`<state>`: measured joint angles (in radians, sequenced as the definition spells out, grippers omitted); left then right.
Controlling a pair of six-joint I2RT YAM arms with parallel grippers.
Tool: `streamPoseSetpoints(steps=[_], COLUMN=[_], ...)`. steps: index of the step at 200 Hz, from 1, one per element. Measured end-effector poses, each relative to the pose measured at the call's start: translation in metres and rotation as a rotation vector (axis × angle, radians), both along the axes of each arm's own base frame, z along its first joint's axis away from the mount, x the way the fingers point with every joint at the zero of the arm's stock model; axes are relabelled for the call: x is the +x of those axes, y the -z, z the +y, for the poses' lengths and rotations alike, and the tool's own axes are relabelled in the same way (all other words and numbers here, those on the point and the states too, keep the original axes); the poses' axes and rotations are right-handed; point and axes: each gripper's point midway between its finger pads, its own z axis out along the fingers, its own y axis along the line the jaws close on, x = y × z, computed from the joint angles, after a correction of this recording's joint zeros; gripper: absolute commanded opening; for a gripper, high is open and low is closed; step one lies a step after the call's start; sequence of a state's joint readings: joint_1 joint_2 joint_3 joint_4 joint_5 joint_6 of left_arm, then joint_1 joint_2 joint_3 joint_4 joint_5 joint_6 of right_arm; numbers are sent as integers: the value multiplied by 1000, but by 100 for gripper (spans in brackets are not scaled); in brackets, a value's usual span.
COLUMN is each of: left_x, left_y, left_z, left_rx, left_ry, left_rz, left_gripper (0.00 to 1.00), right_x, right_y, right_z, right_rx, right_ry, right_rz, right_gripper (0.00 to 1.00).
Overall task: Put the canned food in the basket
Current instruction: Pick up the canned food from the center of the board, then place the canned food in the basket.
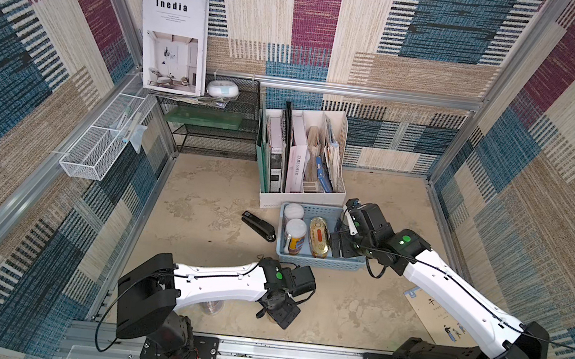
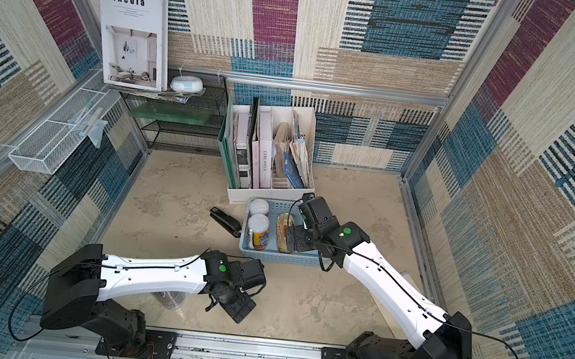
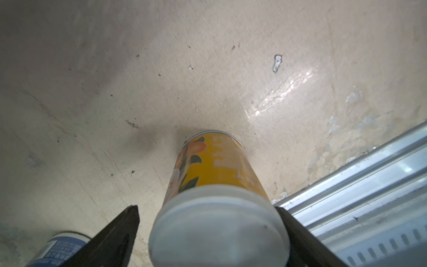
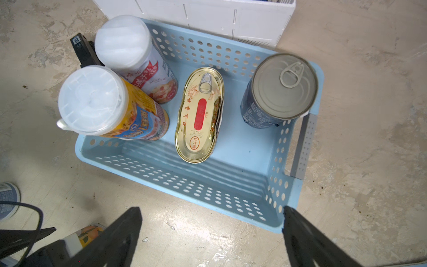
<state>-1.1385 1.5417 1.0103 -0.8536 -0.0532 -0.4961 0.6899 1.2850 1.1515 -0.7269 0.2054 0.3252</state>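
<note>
The light blue basket point(image 1: 320, 264) point(image 2: 279, 259) point(image 4: 208, 185) sits on the floor in front of the file organiser. Two tall white-lidded cans point(image 1: 295, 232) point(image 4: 92, 97) stand at its left end, and a flat oval gold tin point(image 1: 319, 237) point(image 4: 199, 115) lies in the middle. A dark pull-tab can point(image 4: 280, 90) stands at its right end, hidden in both top views. My right gripper point(image 4: 211, 210) point(image 1: 338, 243) hangs open over the basket's front, holding nothing. My left gripper point(image 3: 206, 209) point(image 1: 279, 313) straddles a short yellow white-lidded can point(image 3: 217, 166) standing on the floor. One finger touches the lid and the other stands apart.
A black stapler point(image 1: 259, 225) lies left of the basket. The white file organiser point(image 1: 304, 152) stands behind it. A can with a blue label stands under my left arm. A metal rail point(image 3: 358, 185) runs close beside the yellow can.
</note>
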Motion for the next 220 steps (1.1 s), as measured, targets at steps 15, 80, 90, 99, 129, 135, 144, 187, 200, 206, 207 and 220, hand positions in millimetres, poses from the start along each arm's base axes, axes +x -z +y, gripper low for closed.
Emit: streamPoseSetpoints(steps=[15, 80, 90, 99, 129, 135, 144, 187, 200, 206, 207, 220], left_x=[1, 2, 2, 2, 6, 8, 12, 31, 40, 45, 45, 56], left_y=[-3, -24, -28, -33, -63, -71, -81, -114, -122, -126, -126, -133], left_z=[-3, -9, -11, -13, -28, -33, -41, -80, -92, -98, -98, -110], left_rx=[-10, -33, -38, -43, -83, -99, -114, -135, -137, -138, -137, -145], left_ry=[6, 30, 32, 36, 65, 70, 82, 154, 178, 189, 190, 205], left_rz=[-5, -8, -2, 1, -19, -26, -36, -72, -93, -104, -104, -121], left_gripper=[75, 56, 55, 54, 52, 52, 51, 50, 50, 49, 49, 48], right_x=[-1, -6, -7, -7, -7, -6, -5, 1, 3, 4, 4, 6], right_y=[0, 4, 5, 6, 4, 3, -1, -17, -21, -21, -21, -19], right_z=[-2, -11, -12, -13, -20, -22, -26, -46, -53, -57, -59, -66], right_rx=[0, -9, -11, -14, -24, -22, -19, 11, 21, 23, 23, 29], right_ry=[1, 18, 18, 20, 46, 54, 67, 142, 169, 181, 185, 208], right_rz=[-3, -26, -24, -25, -41, -48, -58, -104, -115, -116, -117, -112], right_gripper=[99, 99, 99, 99, 99, 99, 99, 99, 99, 99, 99, 99])
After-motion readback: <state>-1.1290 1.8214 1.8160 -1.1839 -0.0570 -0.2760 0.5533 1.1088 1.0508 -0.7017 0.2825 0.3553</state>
